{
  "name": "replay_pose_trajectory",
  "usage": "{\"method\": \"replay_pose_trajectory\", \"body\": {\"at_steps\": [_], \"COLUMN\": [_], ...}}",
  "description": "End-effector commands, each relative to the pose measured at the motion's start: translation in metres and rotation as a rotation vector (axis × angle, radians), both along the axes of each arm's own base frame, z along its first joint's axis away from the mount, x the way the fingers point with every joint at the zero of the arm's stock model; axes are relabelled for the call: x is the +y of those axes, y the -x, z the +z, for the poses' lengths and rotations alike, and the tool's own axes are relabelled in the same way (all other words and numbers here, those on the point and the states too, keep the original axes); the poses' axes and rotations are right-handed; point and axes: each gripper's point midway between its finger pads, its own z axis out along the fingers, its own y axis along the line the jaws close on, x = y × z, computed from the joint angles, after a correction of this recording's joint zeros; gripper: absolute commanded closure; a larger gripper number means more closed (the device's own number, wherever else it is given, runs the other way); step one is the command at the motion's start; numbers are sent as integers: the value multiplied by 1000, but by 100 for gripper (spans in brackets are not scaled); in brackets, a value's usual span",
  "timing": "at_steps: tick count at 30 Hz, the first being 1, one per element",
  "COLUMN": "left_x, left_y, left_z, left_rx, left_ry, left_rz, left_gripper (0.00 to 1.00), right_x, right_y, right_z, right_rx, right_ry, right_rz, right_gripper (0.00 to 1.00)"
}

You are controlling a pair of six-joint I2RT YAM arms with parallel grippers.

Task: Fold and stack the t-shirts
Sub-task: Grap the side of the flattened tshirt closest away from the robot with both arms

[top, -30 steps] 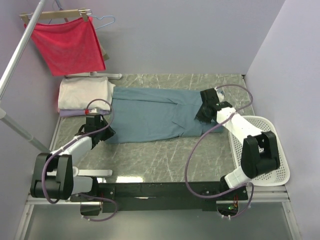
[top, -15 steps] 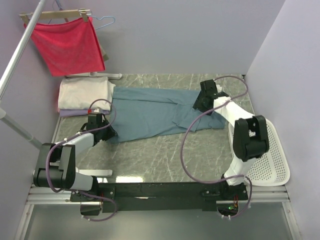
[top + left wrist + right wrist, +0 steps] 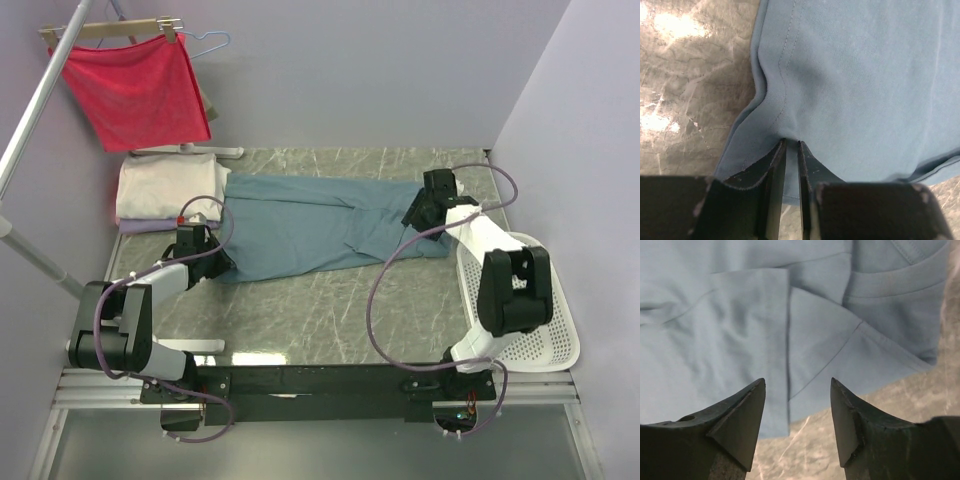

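A dusty teal-blue t-shirt [image 3: 310, 225] lies lengthwise across the marble table [image 3: 300, 310], folded narrow. Its collar [image 3: 895, 282] is at the right end. My left gripper [image 3: 215, 262] is at the shirt's left end, shut on the hem; in the left wrist view the cloth [image 3: 855, 75] puckers into the narrow slit between the fingertips [image 3: 791, 144]. My right gripper [image 3: 418, 215] hovers over the collar end, open. Only shirt [image 3: 740, 325] and table show between its fingertips [image 3: 797, 382]. A cream folded t-shirt [image 3: 165, 188] rests on a lavender one [image 3: 140, 226] at the back left.
A red cloth [image 3: 135, 90] hangs on a wooden hanger from a slanted metal rail [image 3: 40, 100] at the back left. A white perforated basket [image 3: 540, 330] stands at the right edge, beside the right arm. Purple walls close in the table.
My right gripper has opened and let go of the shirt's collar end, then drawn slightly right. The shirt's right end now lies flat. The left gripper has stayed on the hem.
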Motion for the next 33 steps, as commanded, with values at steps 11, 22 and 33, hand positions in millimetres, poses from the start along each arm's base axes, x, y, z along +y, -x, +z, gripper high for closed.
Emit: {"method": "replay_pose_trajectory", "body": {"at_steps": [11, 22, 33], "left_x": [-1, 0, 0], "left_y": [-6, -6, -7], "left_z": [2, -1, -5], "left_rx": [-13, -1, 13], "left_ry": [-7, -8, -9], "left_rz": [-21, -18, -19], "left_gripper": [79, 79, 80], "right_x": [-8, -8, -6], "right_y": [-68, -92, -101], "right_z": [-20, -30, -39], "right_rx": [-34, -15, -24], "right_ry": [-34, -46, -81], "right_rz": [17, 31, 63], "right_gripper": [41, 41, 45]}}
